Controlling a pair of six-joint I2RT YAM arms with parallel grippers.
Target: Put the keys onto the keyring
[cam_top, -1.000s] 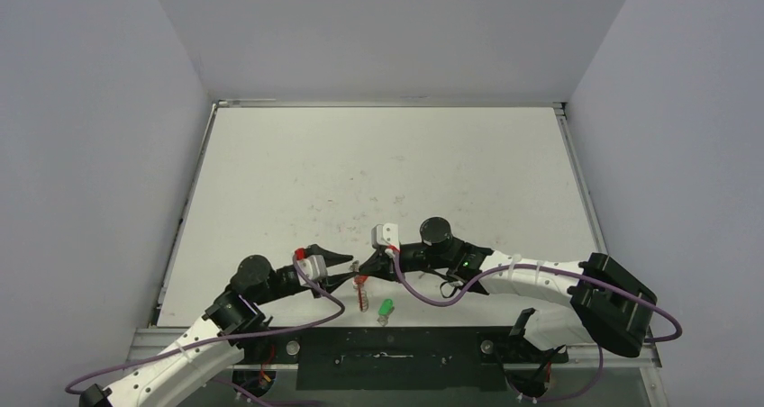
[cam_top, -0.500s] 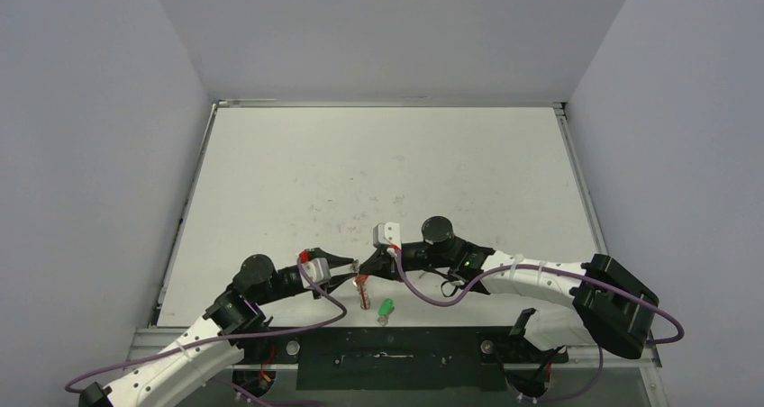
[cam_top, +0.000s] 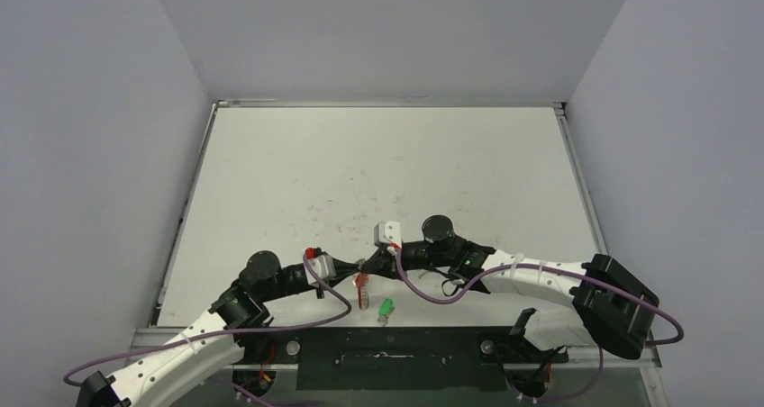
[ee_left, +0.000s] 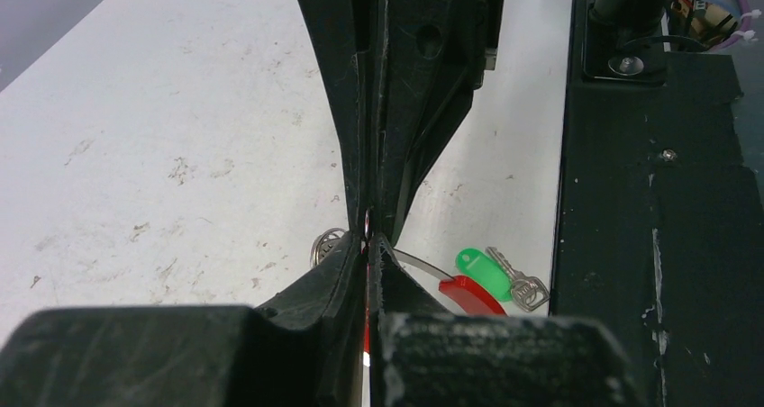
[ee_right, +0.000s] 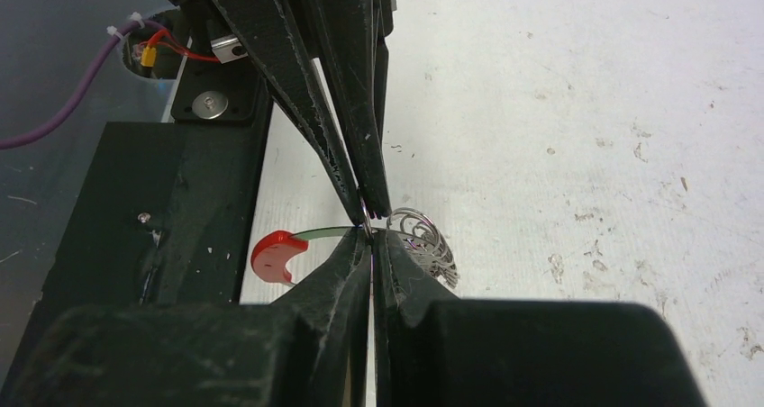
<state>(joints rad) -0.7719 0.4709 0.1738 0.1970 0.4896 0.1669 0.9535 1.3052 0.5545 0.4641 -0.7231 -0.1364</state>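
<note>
The keyring (cam_top: pixel 362 292) hangs near the table's front edge. In the right wrist view its red sleeve (ee_right: pixel 274 254) curves left and its silvery coils (ee_right: pixel 423 239) bunch to the right. My right gripper (ee_right: pixel 371 230) is shut on the ring's thin metal band. My left gripper (ee_left: pixel 368 239) comes from the opposite side, tip to tip with the right one, and is shut on the same band. A key with a green head (ee_left: pixel 482 273) and silvery blade (ee_left: pixel 520 284) lies flat on the table beside the red sleeve (ee_left: pixel 470 293), free of both grippers (cam_top: pixel 359 266).
The black front rail (cam_top: pixel 387 357) and arm mounts run just in front of the key. A bolt (ee_left: pixel 625 65) and wiring sit on the black base plate (ee_left: pixel 649 245). The white table (cam_top: pixel 387 173) stretches back to the grey walls.
My left gripper has shut on the ring, meeting the right gripper's tips. The right arm, the ring and the key have stayed put.
</note>
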